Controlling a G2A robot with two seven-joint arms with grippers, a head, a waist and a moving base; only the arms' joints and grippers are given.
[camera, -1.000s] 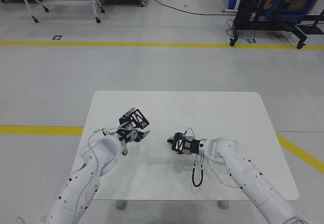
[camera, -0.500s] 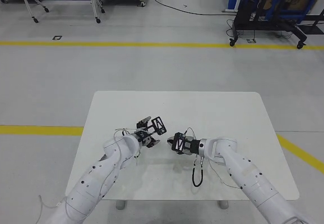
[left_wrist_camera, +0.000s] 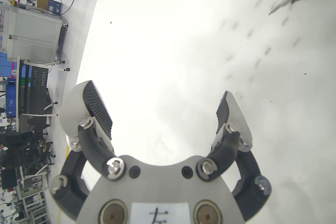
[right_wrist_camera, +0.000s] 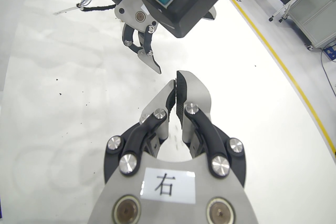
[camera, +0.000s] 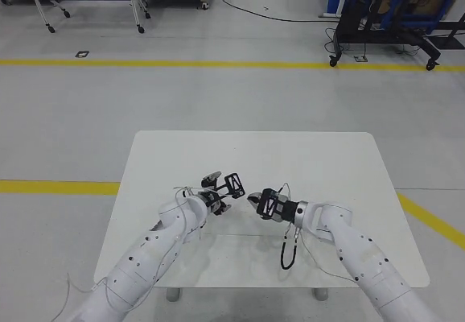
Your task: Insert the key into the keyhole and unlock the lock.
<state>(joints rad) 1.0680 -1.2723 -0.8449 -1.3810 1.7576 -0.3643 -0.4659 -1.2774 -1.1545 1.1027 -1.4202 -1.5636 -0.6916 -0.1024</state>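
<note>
Two grippers almost tip to tip over the middle of the white table (camera: 321, 157), slightly toward its near edge. Left gripper (camera: 226, 190) on the left, jaws spread wide, nothing between the ribbed pads (left_wrist_camera: 97, 104), bare tabletop beneath. Right gripper (camera: 253, 201) just to its right, pointing left at it, jaws pressed together, dark pads (right_wrist_camera: 181, 89) meeting at the tips. Key between those pads or not: impossible to tell. One finger (right_wrist_camera: 150, 61) of the left gripper just beside the right tips, apart from them. Black cable loop (camera: 285, 253) hanging off the right arm, over the near part of the table.
</note>
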